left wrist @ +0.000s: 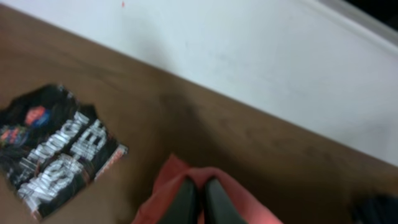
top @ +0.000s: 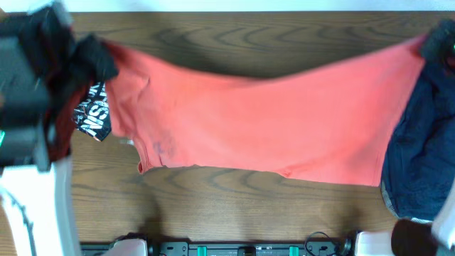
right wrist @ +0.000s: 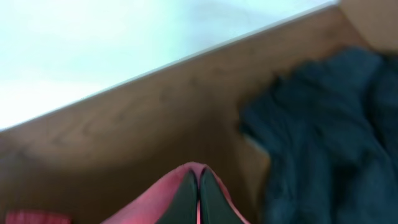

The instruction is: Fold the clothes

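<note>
The coral-red T-shirt [top: 263,121] is stretched wide across the wooden table [top: 234,28] from nine to three o'clock. Its top edge dips in the middle, and the cloth is plain and lightly creased, with a faint dark mark near the lower left hem. The left gripper [left wrist: 199,193] pinches one corner at ten o'clock and the right gripper [right wrist: 199,186] is clamped on the other at two. A black printed shirt [top: 94,117] lies at nine, and navy clothes [top: 419,149] are heaped at three.
</note>
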Tool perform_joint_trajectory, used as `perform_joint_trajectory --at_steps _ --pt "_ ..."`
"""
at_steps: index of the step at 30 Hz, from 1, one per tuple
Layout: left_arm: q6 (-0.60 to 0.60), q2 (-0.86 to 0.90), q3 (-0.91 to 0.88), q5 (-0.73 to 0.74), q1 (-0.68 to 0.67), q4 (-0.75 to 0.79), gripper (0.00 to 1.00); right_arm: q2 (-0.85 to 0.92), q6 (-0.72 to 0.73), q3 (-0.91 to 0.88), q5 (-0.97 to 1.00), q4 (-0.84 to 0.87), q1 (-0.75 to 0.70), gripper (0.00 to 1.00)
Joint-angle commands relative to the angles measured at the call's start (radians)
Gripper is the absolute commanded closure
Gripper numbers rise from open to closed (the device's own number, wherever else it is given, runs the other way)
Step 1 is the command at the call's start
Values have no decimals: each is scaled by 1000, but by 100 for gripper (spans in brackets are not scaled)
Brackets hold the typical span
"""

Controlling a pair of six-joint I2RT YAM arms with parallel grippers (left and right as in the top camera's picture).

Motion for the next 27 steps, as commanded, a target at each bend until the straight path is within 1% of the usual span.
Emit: perform_joint_trajectory --at_steps 1,4,8,9,11,13,15,18,21,23,25,27 --pt "24 103 6 2 5 116 94 69 -7 9 -5 107 36 99" --pt "24 191 6 17 5 319 94 131 48 9 0 281 51 99" --pt "20 249 6 25 5 637 94 162 186 9 0 497 48 99" --pt "4 252 6 25 5 746 94 162 208 9 0 559 48 99" --pt "-34 251 13 25 5 898 94 158 224 19 0 655 46 99" --pt "-83 250 48 24 5 1008 94 151 227 48 1 721 42 99" --pt "-97 250 99 24 8 1052 94 146 227 93 22 736 34 99" --pt "-96 249 192 29 16 1023 94 144 226 175 79 679 19 99" --pt "-88 240 243 32 30 910 94 144 195 221 108 581 9 99" --pt "-74 225 248 34 42 801 94 144 188 230 185 497 6 99" --pt "-67 212 248 37 51 618 94 145 184 229 270 385 6 99" --pt "-43 210 247 36 52 422 94 151 184 225 300 283 7 99"
